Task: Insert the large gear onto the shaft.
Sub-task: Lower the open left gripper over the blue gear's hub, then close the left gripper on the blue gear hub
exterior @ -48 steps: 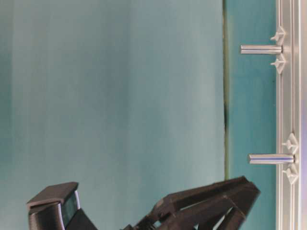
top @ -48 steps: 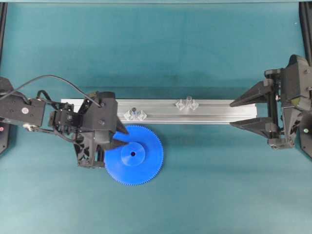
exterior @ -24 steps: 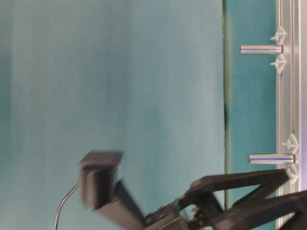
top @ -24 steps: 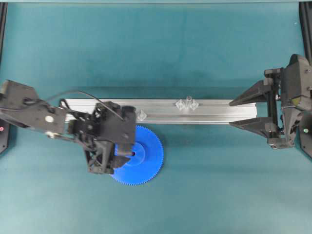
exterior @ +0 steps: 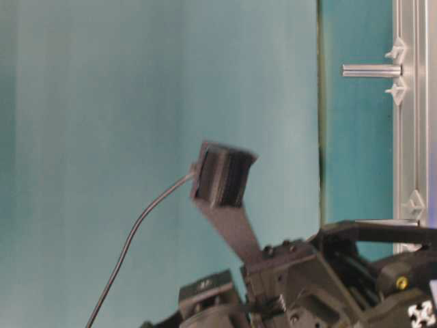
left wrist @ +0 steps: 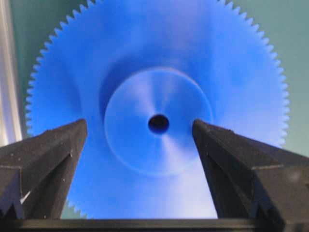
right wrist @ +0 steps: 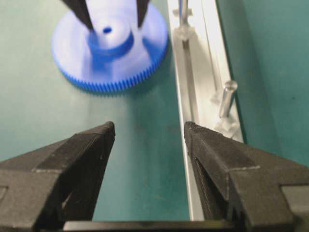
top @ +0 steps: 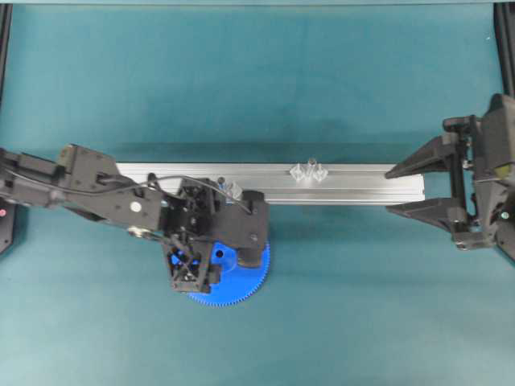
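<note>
The large gear (top: 241, 277) lies flat on the teal table surface (top: 257, 80), hub up, just below the aluminium rail (top: 362, 183) and partly hidden by the left arm in the overhead view. You have the left gripper (left wrist: 140, 128) directly above it, jaws spread wide, one finger at 12 o'clock and the other at 6 o'clock of the raised hub (left wrist: 158, 126). This placement suits a pinch on the hub rather than on the toothed rim, which would likely keep the centre hole (left wrist: 158, 123) unobstructed for insertion. Nothing is gripped yet.

The rail carries two upright pins. One shaft (right wrist: 227, 99) stands near the rail's middle; the other shaft (right wrist: 183, 12) sits close to the gear's 12 o'clock edge and is probably the nearer target, though the overhead view hides most of it behind the arm.

The right gripper (right wrist: 149, 145) waits with jaws wide at the rail's right end, holding nothing, apparently positioned to steady the rail.
</note>
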`<state>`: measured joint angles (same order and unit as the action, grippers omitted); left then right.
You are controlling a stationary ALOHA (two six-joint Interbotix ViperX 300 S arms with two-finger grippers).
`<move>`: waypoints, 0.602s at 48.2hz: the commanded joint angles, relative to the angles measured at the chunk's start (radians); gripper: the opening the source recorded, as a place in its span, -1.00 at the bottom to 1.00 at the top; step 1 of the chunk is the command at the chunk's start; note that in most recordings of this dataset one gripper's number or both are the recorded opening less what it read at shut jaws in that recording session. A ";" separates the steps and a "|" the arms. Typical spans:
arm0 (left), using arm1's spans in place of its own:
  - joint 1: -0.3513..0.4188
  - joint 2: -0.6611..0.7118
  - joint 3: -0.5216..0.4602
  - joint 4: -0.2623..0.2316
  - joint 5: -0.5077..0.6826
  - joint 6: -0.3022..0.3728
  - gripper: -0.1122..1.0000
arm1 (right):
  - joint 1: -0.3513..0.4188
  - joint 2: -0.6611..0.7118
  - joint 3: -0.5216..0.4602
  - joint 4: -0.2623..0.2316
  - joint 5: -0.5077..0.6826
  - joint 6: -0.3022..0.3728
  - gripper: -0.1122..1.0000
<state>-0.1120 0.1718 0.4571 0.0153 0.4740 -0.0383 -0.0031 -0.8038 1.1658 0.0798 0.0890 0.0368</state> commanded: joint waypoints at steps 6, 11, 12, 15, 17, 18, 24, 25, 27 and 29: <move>-0.005 0.002 -0.040 0.003 0.023 -0.005 0.85 | 0.003 -0.087 0.018 0.002 -0.012 0.011 0.47; -0.005 0.008 -0.052 0.002 0.051 -0.006 0.85 | 0.005 -0.130 0.037 0.002 -0.006 0.011 0.47; -0.005 0.009 -0.054 0.003 0.055 -0.006 0.85 | 0.005 -0.138 0.038 0.002 -0.005 0.011 0.47; -0.006 0.012 -0.061 0.003 0.075 -0.006 0.85 | 0.003 -0.152 0.041 0.002 0.003 0.011 0.47; -0.006 0.014 -0.064 0.002 0.087 -0.006 0.85 | 0.005 -0.160 0.043 0.002 0.011 0.011 0.47; -0.008 0.015 -0.067 0.002 0.092 -0.006 0.85 | 0.005 -0.161 0.043 0.002 0.015 0.011 0.47; -0.029 0.023 -0.084 0.002 0.109 -0.018 0.85 | 0.005 -0.161 0.043 0.002 0.031 0.009 0.47; -0.035 0.025 -0.089 0.002 0.109 -0.021 0.85 | 0.003 -0.161 0.043 0.002 0.031 0.011 0.47; -0.046 0.029 -0.092 0.002 0.109 -0.026 0.85 | 0.005 -0.161 0.043 0.002 0.031 0.011 0.47; -0.051 0.034 -0.091 0.002 0.109 -0.034 0.85 | 0.005 -0.161 0.044 0.002 0.031 0.009 0.47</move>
<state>-0.1350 0.2086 0.3850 0.0184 0.5829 -0.0614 -0.0015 -0.9695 1.2195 0.0798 0.1243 0.0383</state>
